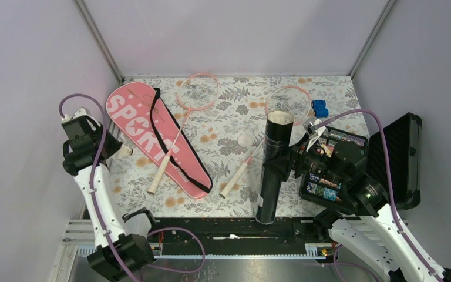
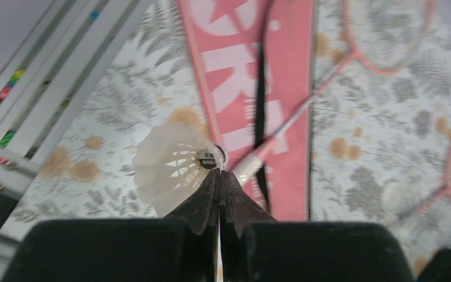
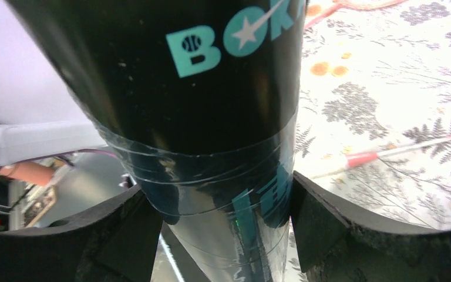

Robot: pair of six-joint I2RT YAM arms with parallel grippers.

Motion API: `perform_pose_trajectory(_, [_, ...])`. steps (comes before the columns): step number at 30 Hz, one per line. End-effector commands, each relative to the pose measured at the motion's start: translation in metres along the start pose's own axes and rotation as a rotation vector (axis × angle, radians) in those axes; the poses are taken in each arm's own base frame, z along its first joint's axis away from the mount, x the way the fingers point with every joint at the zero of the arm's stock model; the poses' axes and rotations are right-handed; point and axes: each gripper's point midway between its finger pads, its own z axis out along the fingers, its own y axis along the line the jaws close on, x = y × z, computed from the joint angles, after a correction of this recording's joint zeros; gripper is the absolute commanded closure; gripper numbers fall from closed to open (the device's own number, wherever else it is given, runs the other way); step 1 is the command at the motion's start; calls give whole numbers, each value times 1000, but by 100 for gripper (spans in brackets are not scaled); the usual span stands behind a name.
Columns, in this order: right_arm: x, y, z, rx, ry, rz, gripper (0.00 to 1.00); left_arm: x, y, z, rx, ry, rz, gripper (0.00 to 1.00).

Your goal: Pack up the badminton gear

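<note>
One shuttlecock shows, white and feathery with a round cork tip. The left pincer (image 2: 219,174), tips pressed together, nips the held shuttlecock (image 2: 170,167) by its feathers; a flat, pale round lid lies on the fern-print cloth (image 1: 211,188) to that pincer's right. Two pink-framed rackets: the first racket (image 1: 176,132) crosses the long pink bag (image 1: 130,117) ahead, the second racket (image 1: 288,103) lies farther right. The right pincer (image 3: 229,226) clamps the single glossy black tube (image 3: 199,88), which stands upright between its fingers.

Pale plain walls (image 1: 229,29); fern-print table cover (image 1: 217,126); metal corner posts (image 1: 100,41)
</note>
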Motion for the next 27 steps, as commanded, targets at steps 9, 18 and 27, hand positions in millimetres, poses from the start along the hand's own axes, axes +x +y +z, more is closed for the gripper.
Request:
perform_pose_trajectory(9, [-19,-33,1,167,-65,-130,66,46,-138,-16,469,156,27,100])
perform_pose_trajectory(18, [-13,-35,8,156,-47,-114,66,106,-179,22,583,299,56,100])
perform_pose_trajectory(27, [-18,-31,12,136,-49,-116,66,173,-141,60,476,424,100,94])
